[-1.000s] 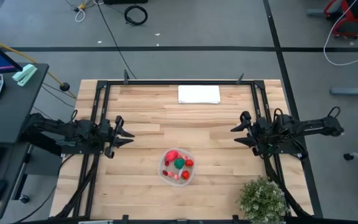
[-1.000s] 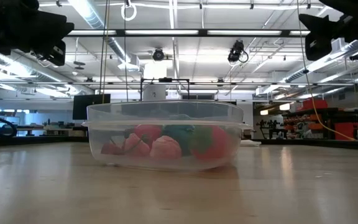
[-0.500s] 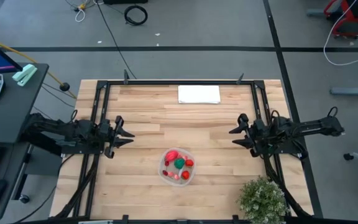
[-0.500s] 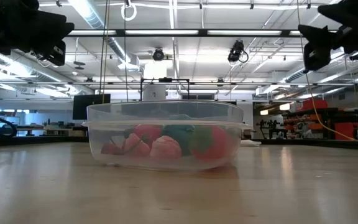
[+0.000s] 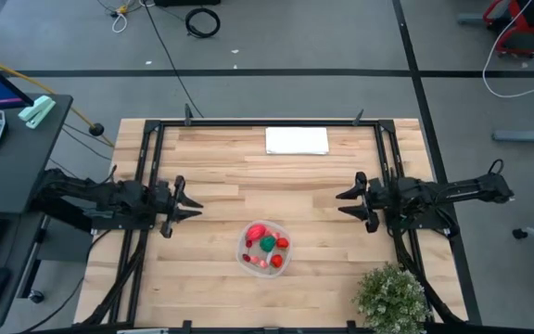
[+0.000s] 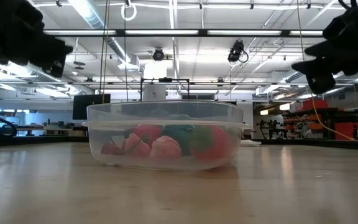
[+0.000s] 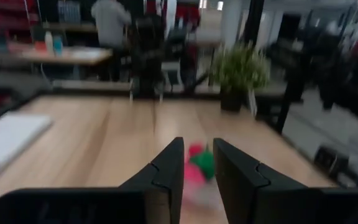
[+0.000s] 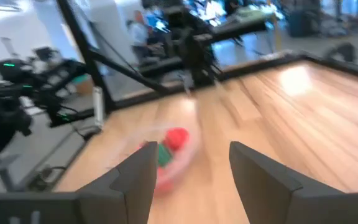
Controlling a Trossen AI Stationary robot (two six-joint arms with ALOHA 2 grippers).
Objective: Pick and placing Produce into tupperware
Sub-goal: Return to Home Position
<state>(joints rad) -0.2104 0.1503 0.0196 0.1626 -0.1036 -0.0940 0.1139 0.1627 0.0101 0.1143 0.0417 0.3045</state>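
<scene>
Open bench (image 5: 276, 186) is stretching wide between the left hand (image 5: 191, 198) and the right hand (image 5: 341, 204), both hovering high at opposite sides. The tupperware (image 5: 241, 249) is sitting near one long edge, midway, blocking low passes there. A bushy plant (image 5: 392, 295) is crowding that edge's right corner. A flat white sheet (image 5: 297, 141) is lying at the opposite edge.
</scene>
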